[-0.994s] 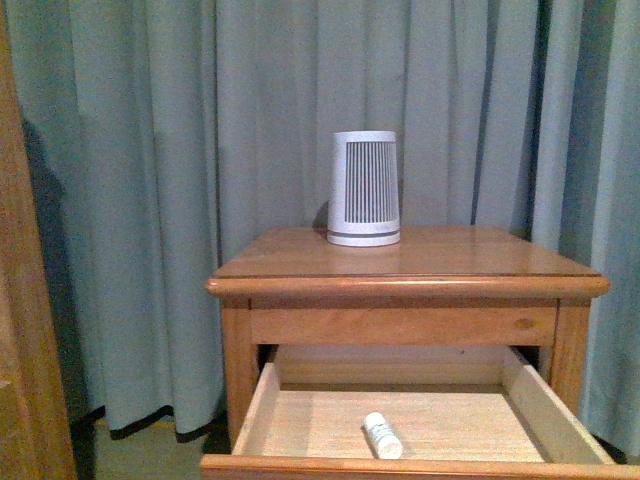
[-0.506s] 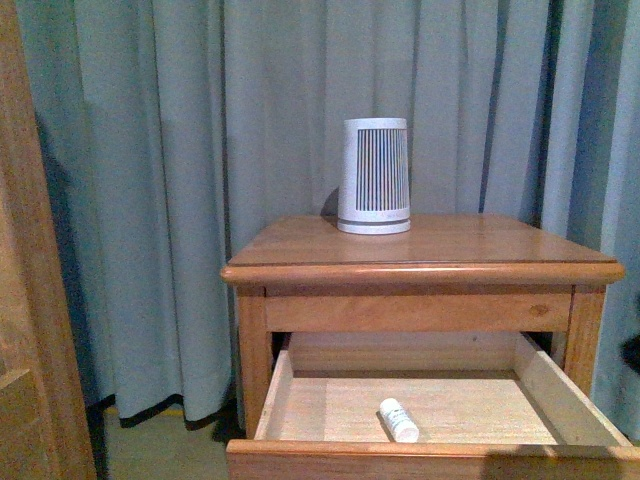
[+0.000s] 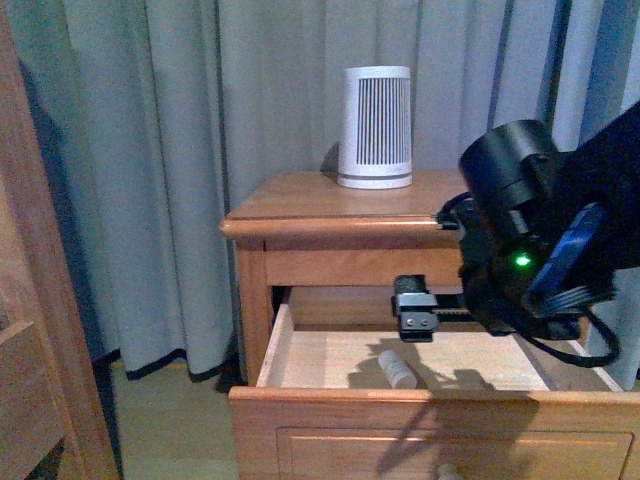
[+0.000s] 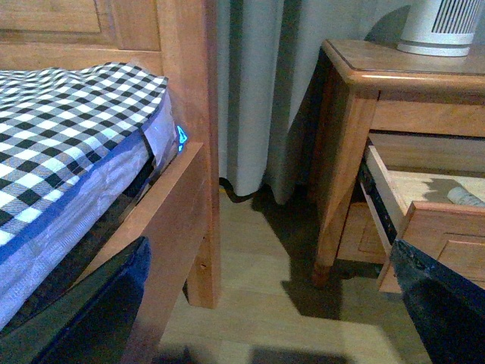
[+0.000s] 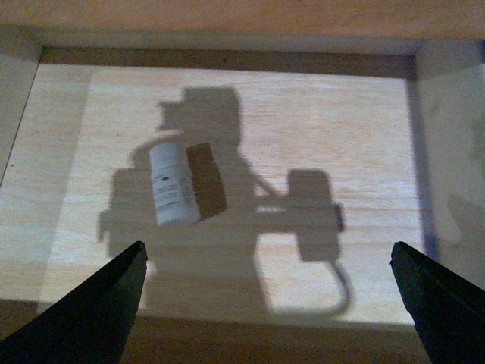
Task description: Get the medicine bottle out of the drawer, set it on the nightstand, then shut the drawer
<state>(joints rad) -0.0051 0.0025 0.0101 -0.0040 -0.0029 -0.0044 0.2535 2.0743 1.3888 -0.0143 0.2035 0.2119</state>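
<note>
Swinging into view since the earlier frame, the right gripper is hovering over the open drawer, jaws wide apart. The medicine bottle is lying on the drawer floor at its six o'clock. Lowering squarely astride the bottle's width looks best.

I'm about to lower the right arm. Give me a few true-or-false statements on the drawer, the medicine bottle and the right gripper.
1. The drawer is pulled open. True.
2. The medicine bottle stands upright on the nightstand. False: it lies on its side on the drawer floor.
3. The right gripper is shut on the medicine bottle. False: the gripper is open above the drawer floor and the medicine bottle lies free.
4. A white slatted device stands on top of the nightstand. True.
</note>
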